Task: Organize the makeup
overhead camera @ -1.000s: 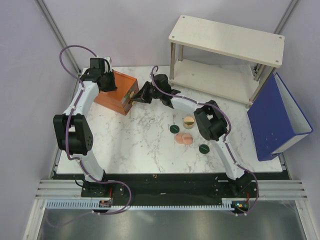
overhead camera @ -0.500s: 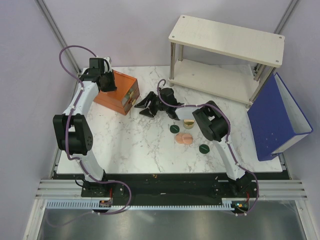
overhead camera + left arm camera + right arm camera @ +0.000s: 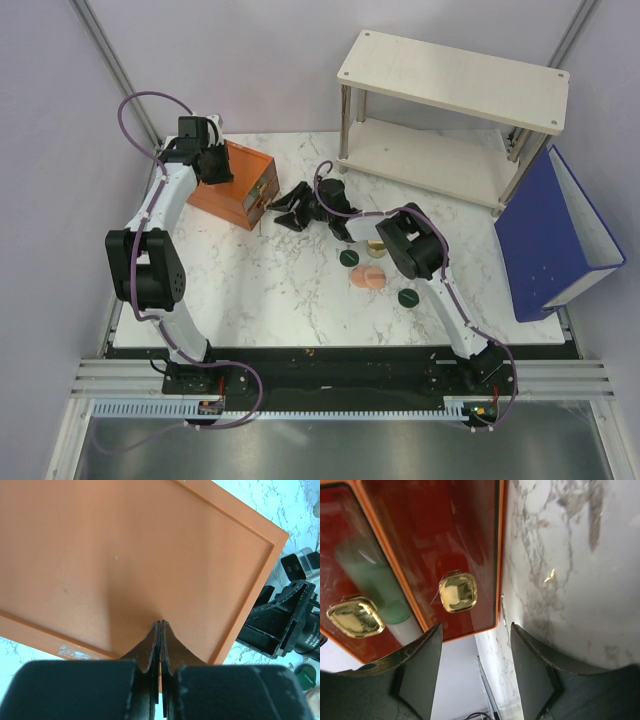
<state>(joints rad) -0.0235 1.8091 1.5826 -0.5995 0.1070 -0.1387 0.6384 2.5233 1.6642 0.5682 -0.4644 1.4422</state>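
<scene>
The orange box [image 3: 243, 182] stands at the table's back left. My left gripper [image 3: 213, 165] is shut with nothing between its fingers, its tips [image 3: 161, 626] resting on the box's flat top [image 3: 125, 555]. My right gripper [image 3: 281, 212] is open, just off the box's drawer fronts. In the right wrist view two gold knobs [image 3: 457, 591] [image 3: 355, 616] sit ahead of the open gripper [image 3: 475, 630], and a mint-green tube [image 3: 370, 575] shows behind the clear drawer front. Loose on the marble lie two dark green discs [image 3: 348, 258] [image 3: 408, 297], a peach compact [image 3: 368, 277] and a gold jar [image 3: 377, 246], half hidden by the right arm.
A two-tier white shelf [image 3: 455, 80] stands at the back right. A blue binder [image 3: 555, 235] leans at the table's right edge. The right arm's forearm [image 3: 405, 245] hangs over the loose makeup.
My right gripper has opened and come down, still close to the box's front. The left gripper has stayed on the box top.
</scene>
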